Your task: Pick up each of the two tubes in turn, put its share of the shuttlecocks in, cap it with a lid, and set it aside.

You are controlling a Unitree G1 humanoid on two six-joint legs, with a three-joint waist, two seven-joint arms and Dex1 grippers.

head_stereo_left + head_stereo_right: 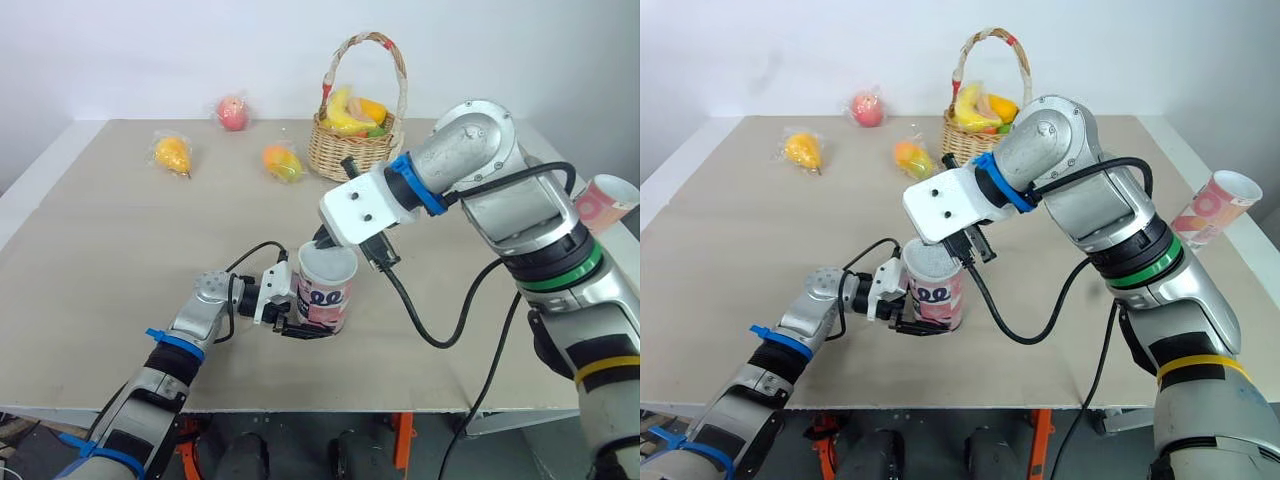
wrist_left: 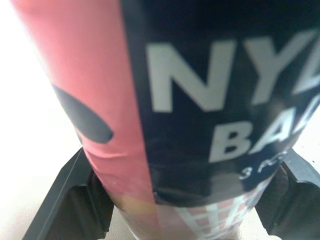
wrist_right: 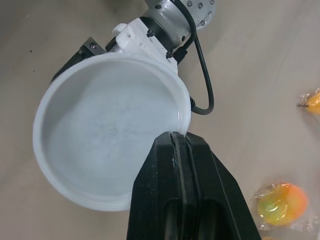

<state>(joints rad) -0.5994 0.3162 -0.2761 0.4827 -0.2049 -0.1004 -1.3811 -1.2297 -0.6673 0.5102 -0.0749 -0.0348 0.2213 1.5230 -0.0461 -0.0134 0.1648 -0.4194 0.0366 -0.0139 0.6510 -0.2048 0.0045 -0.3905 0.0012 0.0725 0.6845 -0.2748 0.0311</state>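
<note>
Left fingers (image 2: 72, 200) clamped low on tube (image 1: 327, 297); right fingers (image 3: 185, 190) pinched lid (image 3: 100, 130) rim. Tube likely light, crushable: hold low, gently.

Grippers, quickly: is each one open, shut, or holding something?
Left gripper: shut on the shuttlecock tube.
Right gripper: shut on the white lid, at its rim.

Pink-navy tube (image 1: 326, 302) upright, white lid (image 1: 328, 263) atop; 2nd tube (image 1: 605, 203) far right.

left hand (image 1: 303, 324): low, fingers clamped | right hand (image 3: 176, 145): above it, fingers pinched
</note>
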